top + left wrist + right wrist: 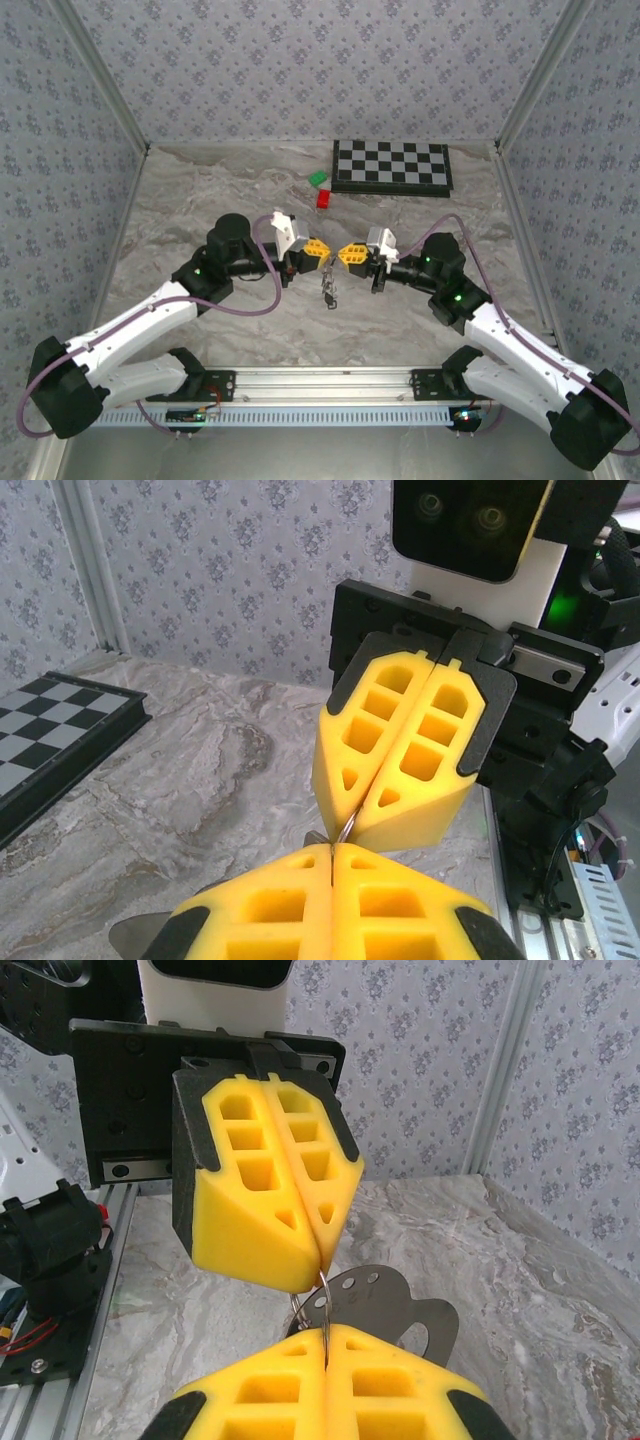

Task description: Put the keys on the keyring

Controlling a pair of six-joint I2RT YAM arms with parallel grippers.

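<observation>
1. Left gripper (318,251) and right gripper (351,256) meet tip to tip above the worktop (200,200).
2. Both sets of jaws are pressed together, pinching the keyring (322,1298).
3. Keys (327,287) appear to hang just below it.
4. Two-sided pinch likely steadies the ring for threading.

Thin silvery keyring (325,1305) aloft, keys (328,290) beneath
</observation>
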